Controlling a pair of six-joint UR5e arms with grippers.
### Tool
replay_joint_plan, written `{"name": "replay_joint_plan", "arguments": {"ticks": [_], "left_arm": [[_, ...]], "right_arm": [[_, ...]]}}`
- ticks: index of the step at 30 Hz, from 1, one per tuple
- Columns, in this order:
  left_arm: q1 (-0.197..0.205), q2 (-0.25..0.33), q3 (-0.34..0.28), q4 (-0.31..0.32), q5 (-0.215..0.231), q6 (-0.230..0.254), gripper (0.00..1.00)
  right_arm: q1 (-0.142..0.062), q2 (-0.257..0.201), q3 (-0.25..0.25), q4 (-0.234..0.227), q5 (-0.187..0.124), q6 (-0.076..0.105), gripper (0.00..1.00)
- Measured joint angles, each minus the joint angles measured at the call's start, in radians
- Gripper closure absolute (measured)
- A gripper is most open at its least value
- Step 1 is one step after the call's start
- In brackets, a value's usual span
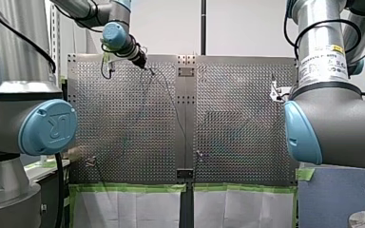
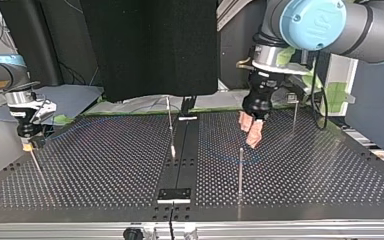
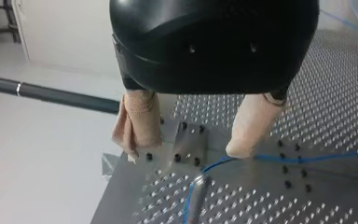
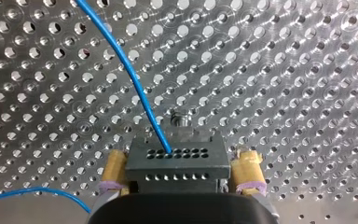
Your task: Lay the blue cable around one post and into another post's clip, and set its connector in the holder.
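The blue cable point(image 4: 135, 79) runs from a black connector block point(image 4: 177, 158) that is held off the plate between my right gripper's point(image 4: 180, 161) yellow pads point(image 4: 247, 163). The pads stand on either side of it, gripping it. In the top view my right gripper point(image 2: 27, 142) is low at the plate's left edge. My left gripper point(image 3: 186, 153) is open, with beige-padded fingers point(image 3: 249, 126) just above the plate. The cable point(image 3: 307, 158) lies under one fingertip and bends past a metal post point(image 3: 196, 198). It hovers near the plate's far side in the front view point(image 1: 144, 64).
Thin upright posts point(image 2: 240, 170) point(image 2: 170, 127) point(image 2: 295, 117) stand on the perforated plate point(image 2: 105, 170). A black centre strip point(image 2: 180, 160) with a bracket point(image 2: 174, 194) divides it. Green tape and white sheeting point(image 1: 133, 204) edge the near side in the front view.
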Motion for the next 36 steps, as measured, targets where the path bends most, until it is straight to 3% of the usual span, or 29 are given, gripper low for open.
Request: {"name": "replay_joint_plan", "arguments": {"ticks": [5,11,26,36], "left_arm": [[-0.005,-0.029,-0.055,0.054,0.048,-0.042,0.0],[-0.009,-0.089,-0.118,0.118,0.081,-0.017,0.0],[-0.013,-0.243,-0.28,0.28,0.056,-0.018,0.0],[-0.02,-0.256,-0.387,0.387,0.055,-0.014,0.0]], "right_arm": [[0.0,0.0,0.0,0.0,0.0,0.0,0.0],[0.0,0.0,0.0,-0.001,0.0,0.0,0.0],[0.003,-0.001,0.0,0.0,0.0,-0.001,0.0],[0.005,0.0,0.0,-0.001,0.001,-0.002,0.0]]}}
